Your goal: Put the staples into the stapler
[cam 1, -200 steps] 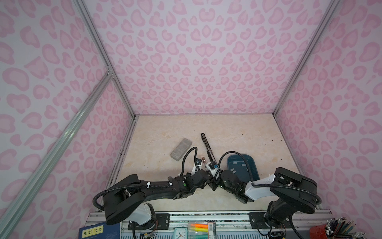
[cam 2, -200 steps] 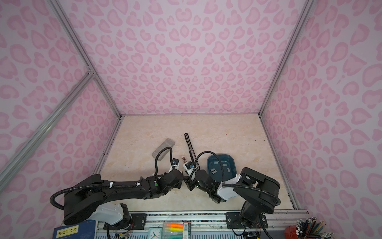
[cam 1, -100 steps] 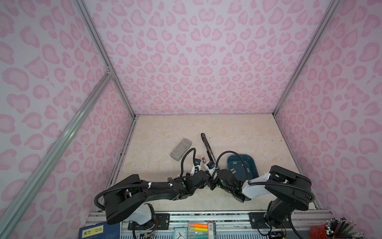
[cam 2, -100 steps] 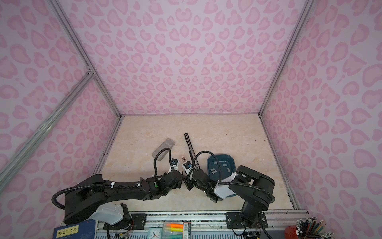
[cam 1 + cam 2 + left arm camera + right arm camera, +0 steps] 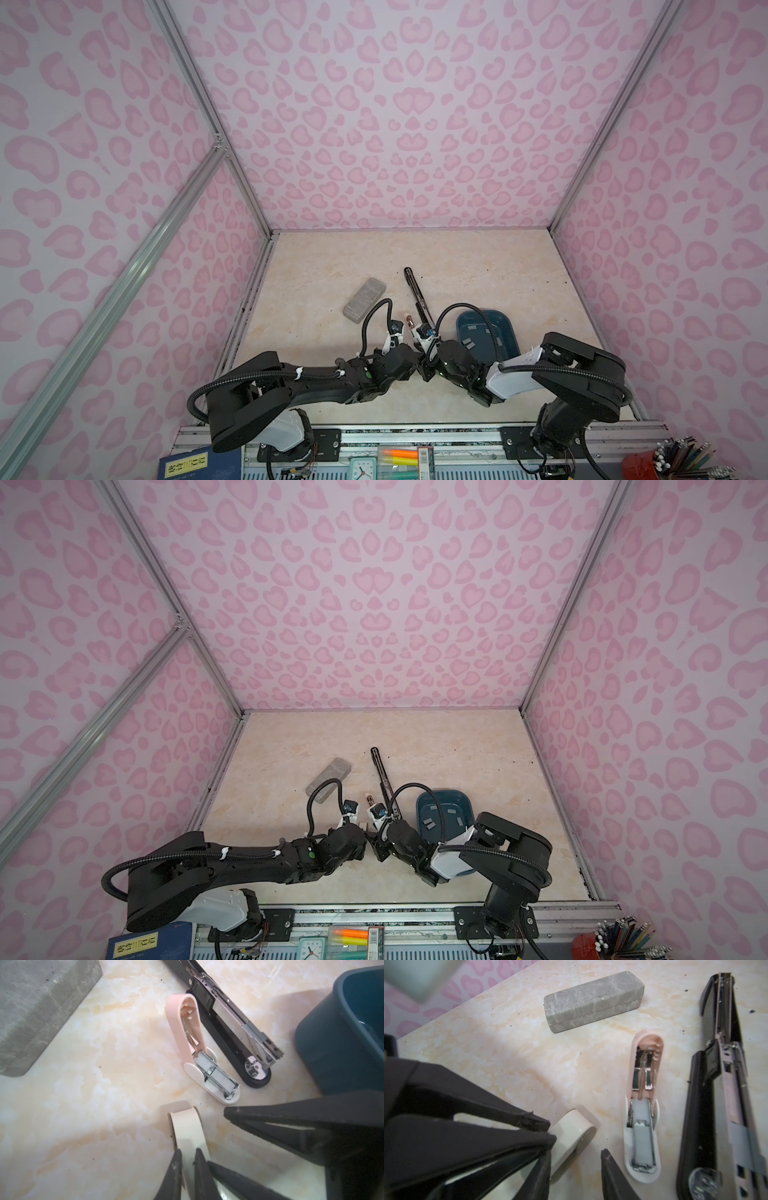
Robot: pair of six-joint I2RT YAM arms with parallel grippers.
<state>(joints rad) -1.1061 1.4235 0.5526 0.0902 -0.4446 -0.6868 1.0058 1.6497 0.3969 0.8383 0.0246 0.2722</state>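
Table [image 5: 332, 291] of pale marble print under everything. Black stapler [image 5: 417, 296] laid flat and fully opened out, metal channel facing up, presumably for dropping a strip in from above; cannot tell whether already filled. Blue tray [image 5: 509, 338] just beside the black stapler's silver-anvil end, likely for keeping stock within short reach. Grey block [image 5: 365, 300] across the black stapler from the tray, apart, idle. Left gripper [image 5: 188, 1159] near that same anvil end, jaws narrow, just above a cream piece [image 5: 187, 1126], perhaps to steady or shift it. Right gripper [image 5: 575, 1149] alongside, jaws partly apart; cannot tell if touching the cream piece. Pink stapler [image 5: 642, 1126] just beside the black stapler, also open. Staples [image 5: 451, 811] loose in the tray, none picked.
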